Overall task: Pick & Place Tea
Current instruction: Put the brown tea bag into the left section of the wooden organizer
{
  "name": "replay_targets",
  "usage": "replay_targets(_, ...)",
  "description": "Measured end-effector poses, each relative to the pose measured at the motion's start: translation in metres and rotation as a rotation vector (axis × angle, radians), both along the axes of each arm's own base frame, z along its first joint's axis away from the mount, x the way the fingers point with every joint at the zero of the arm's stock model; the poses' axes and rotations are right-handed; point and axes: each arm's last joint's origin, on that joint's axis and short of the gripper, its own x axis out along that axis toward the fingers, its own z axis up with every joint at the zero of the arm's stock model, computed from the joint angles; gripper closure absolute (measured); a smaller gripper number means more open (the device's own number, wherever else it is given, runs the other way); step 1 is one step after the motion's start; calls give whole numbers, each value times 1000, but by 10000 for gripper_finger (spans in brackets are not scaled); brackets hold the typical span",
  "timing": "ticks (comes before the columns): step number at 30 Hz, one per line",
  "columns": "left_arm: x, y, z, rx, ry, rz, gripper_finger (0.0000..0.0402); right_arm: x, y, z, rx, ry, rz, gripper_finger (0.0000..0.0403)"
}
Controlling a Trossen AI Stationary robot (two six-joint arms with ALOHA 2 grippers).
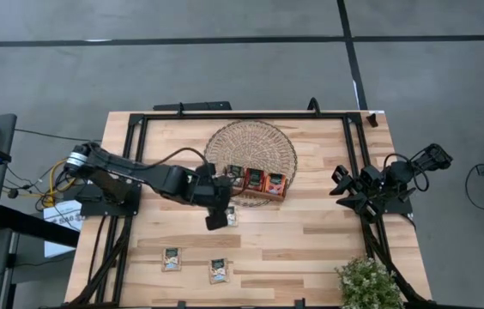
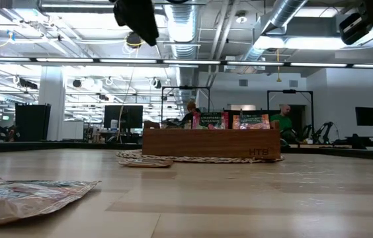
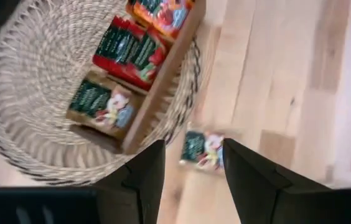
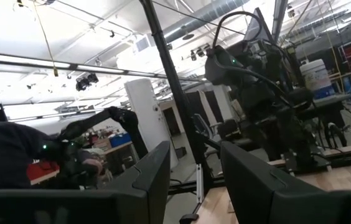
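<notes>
We held our left gripper (image 3: 191, 171), fingers apart and empty, right above a tea sachet (image 3: 201, 149) lying beside the tray (image 1: 259, 194).

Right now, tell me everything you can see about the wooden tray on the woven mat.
The wooden tray is a long, low brown box with dividers, sitting flat on the round woven mat, at the mat's edge. Tea sachets stand upright in its compartments, red ones and a cream-and-green one. Small lettering marks one long side. No end effector touches it.
</notes>
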Motion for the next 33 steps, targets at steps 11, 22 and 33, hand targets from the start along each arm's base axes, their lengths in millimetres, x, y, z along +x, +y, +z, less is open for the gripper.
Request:
replay_targets(11,30,-13,-59,-33,186,-53,248,0,1,0,-7,-4,26,269)
replay_targets(22,52,-16,-119,110,328,-53,248,-1,1,0,5,3,58,269)
replay_targets(33,58,-14,-131,102,319,-80,248,-1,2,0,-7,0,91,269)
